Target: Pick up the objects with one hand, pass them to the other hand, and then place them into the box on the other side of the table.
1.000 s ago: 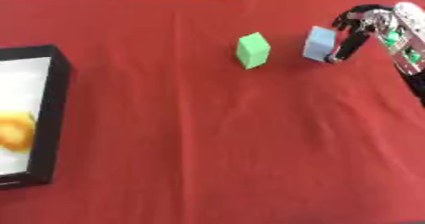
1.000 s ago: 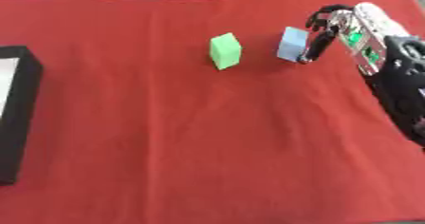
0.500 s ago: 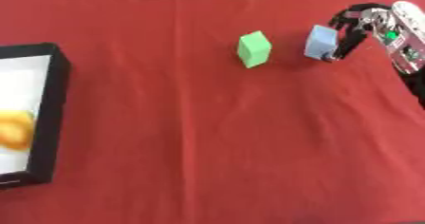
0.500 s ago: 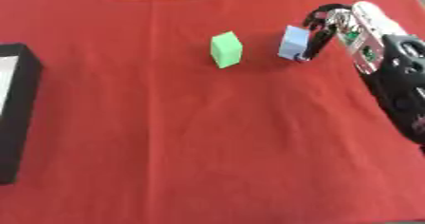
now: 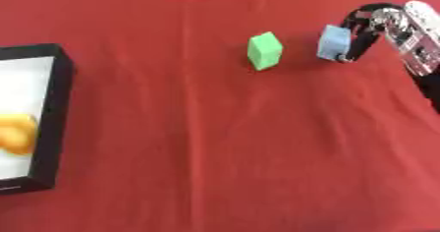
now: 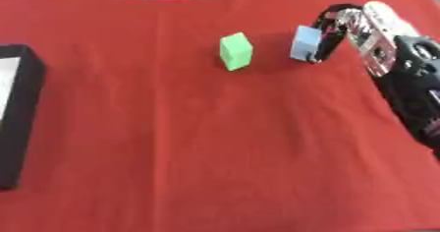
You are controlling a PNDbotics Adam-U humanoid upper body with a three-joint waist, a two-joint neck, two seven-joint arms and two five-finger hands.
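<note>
Red cloth (image 5: 215, 142) covers the whole table, with a faint crease running from far to near down its middle. At the far right, the right hand (image 6: 348, 27) reaches in from the right edge, its fingers (image 5: 361, 37) curled round a pale blue block (image 5: 333, 42); the block sits at the fingertips on the hand's left side, and whether it rests on the cloth or is lifted just off it cannot be told. Left of it, near but apart, a green block (image 5: 264, 50) stands on the cloth, slightly turned so one corner faces near. The arm (image 6: 412, 93) behind the hand is black with silver and white parts and runs down the right edge toward the near side. Well apart, at the left edge of the table, lies the box (image 5: 53, 113), black-walled with a white floor, only partly in view. Inside it, against the left edge of the left eye view, lies something orange (image 5: 15, 132), rounded and too blurred to make out further. The left hand shows in neither view.
</note>
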